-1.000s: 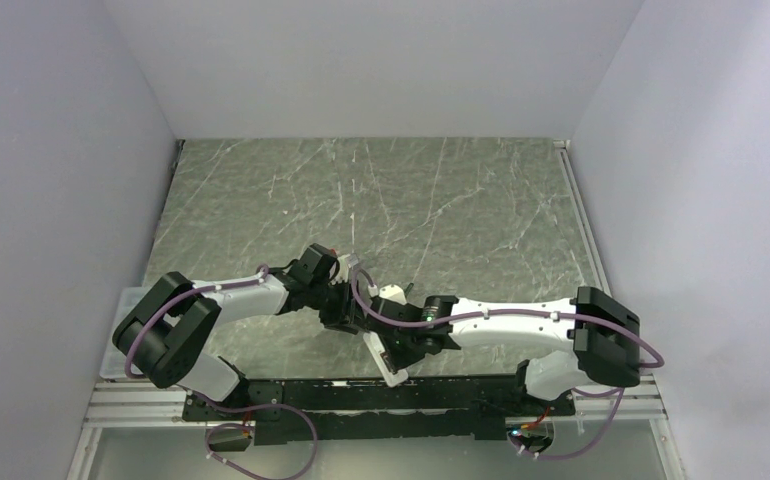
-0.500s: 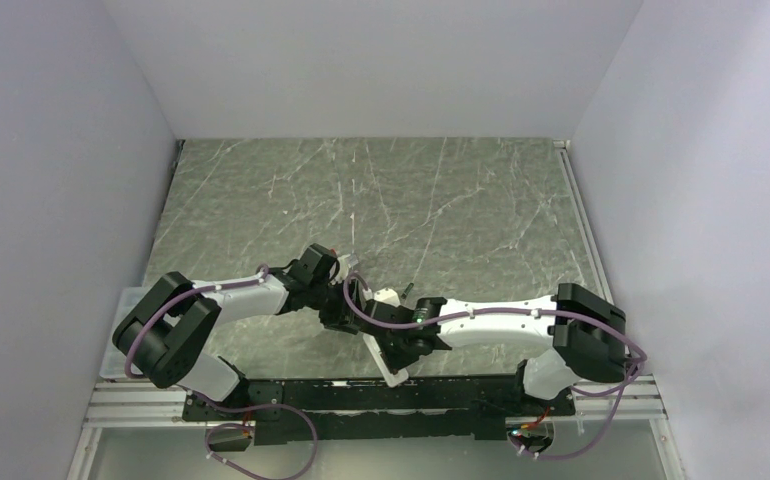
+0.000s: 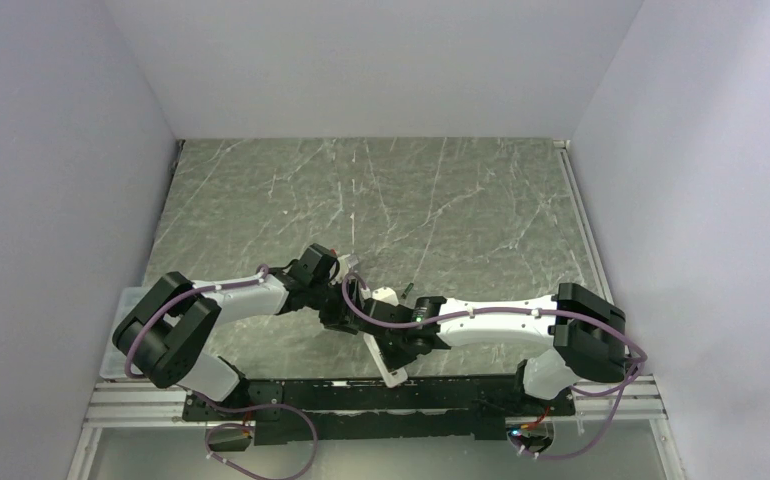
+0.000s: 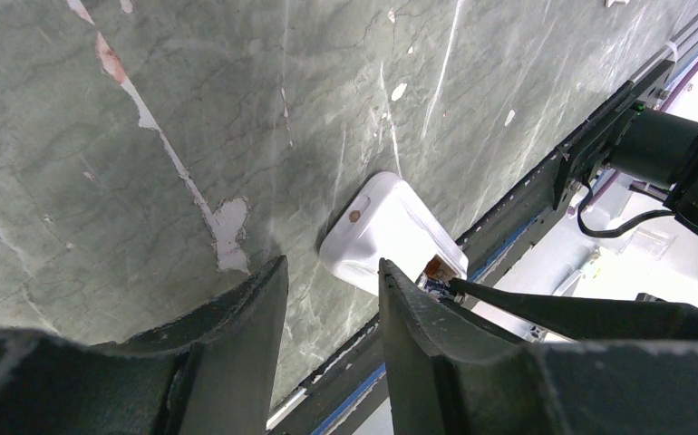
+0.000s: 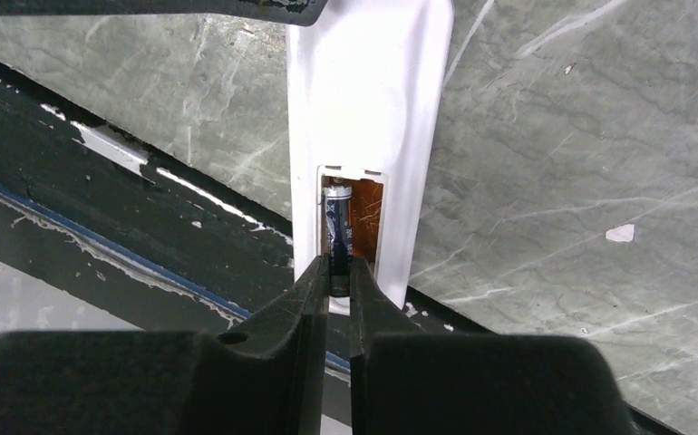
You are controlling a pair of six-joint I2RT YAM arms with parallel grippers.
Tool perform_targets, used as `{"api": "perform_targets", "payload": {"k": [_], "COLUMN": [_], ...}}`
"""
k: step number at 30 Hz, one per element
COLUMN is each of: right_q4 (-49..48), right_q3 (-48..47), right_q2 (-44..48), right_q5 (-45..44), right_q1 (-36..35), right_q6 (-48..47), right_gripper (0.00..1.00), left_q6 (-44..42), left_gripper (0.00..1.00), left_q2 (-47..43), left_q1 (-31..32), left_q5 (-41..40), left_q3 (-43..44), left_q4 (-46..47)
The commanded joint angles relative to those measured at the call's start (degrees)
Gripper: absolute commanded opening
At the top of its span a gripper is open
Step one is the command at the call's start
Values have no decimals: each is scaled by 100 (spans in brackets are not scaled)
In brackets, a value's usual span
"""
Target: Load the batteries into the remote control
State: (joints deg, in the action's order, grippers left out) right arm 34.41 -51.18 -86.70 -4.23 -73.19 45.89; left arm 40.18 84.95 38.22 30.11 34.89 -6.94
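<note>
Right gripper (image 5: 342, 270) pinches a battery (image 5: 334, 227) into the remote control (image 5: 368, 109) bay, left gripper (image 4: 332, 269) half-open; next, press flat and release.

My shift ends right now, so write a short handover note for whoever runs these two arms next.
Right gripper: shut on a battery lying in one slot of the remote control; the neighbouring slot is empty.
Left gripper: open, at the remote's far end; contact unclear.
Done: remote back-up at the near edge of the table, first battery almost in.
Left: seat it, fit the other cell, which seems to lie on the table.
</note>
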Motion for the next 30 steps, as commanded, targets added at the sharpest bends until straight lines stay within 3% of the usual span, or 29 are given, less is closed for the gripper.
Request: {"api": "perform_targets", "payload": {"k": [1,30], "right_q4": [-29,-146], "right_q3": [-234,-311], "right_q2": [23,-209], "right_q5": [-77,-218], "right_q1": [-29,-82], "right_q6": [-45,346], "right_gripper": [9,15], "left_q6": [26,132], "left_gripper": [47,47], "left_q2": [-84,-207], "left_q1": [-7,-7], "left_q5": [66,74], "left_q3": [0,-170], "left_q4": [70,182]}}
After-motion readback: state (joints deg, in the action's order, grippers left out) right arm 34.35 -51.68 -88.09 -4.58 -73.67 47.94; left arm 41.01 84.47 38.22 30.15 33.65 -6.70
